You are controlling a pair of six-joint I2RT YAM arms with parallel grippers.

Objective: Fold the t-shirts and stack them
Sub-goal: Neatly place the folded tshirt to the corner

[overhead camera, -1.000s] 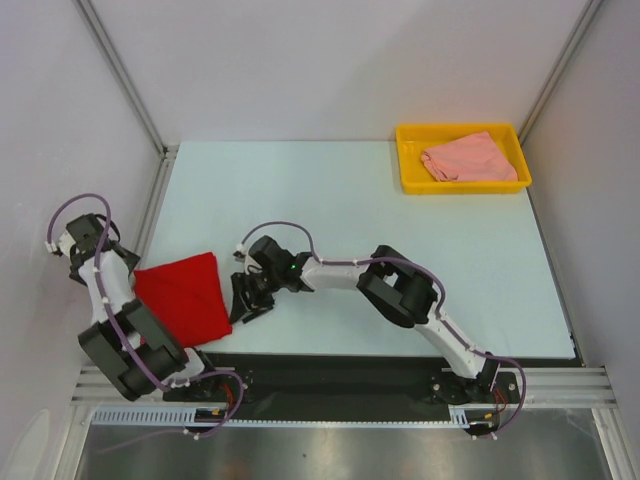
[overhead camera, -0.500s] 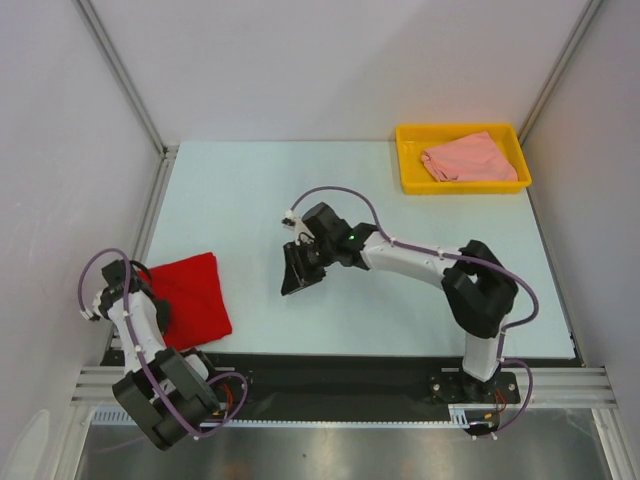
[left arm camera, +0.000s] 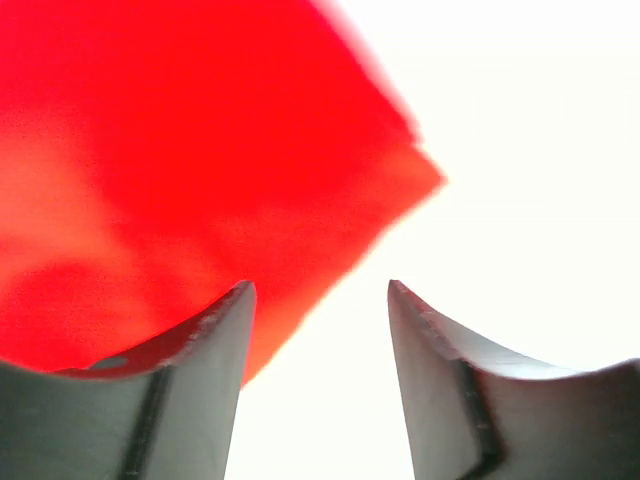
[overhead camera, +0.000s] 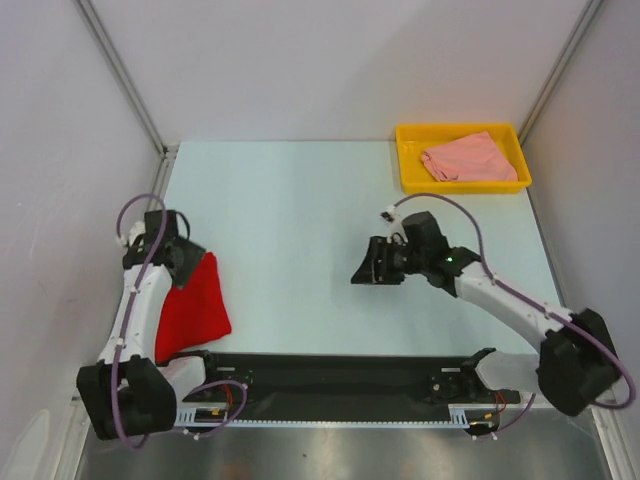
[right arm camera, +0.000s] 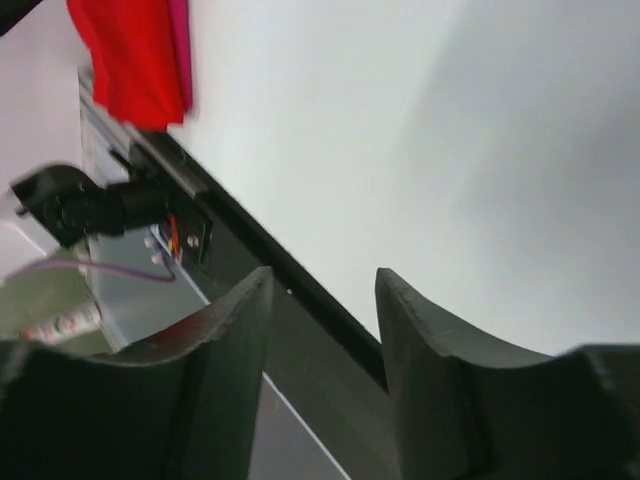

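A bright red t-shirt (overhead camera: 195,305) lies folded at the table's near left; the left wrist view shows it close up (left arm camera: 180,150). In the right wrist view a magenta t-shirt (right arm camera: 181,50) shows as a thin strip along the edge of the red one (right arm camera: 130,60). A pale salmon t-shirt (overhead camera: 470,158) lies crumpled in the yellow tray (overhead camera: 460,187) at the far right. My left gripper (overhead camera: 183,268) (left arm camera: 320,295) hovers open over the red shirt's far corner, holding nothing. My right gripper (overhead camera: 360,274) (right arm camera: 322,290) stands open and empty above the table's middle, facing left.
White walls close in the table on the left, back and right. A black rail (overhead camera: 330,370) with both arm bases runs along the near edge. The left arm stretches along the left table edge beside the red shirt.
My right arm has swung from beside the red shirt to the table's middle right. My left gripper moved from the shirt's left side to its far corner.
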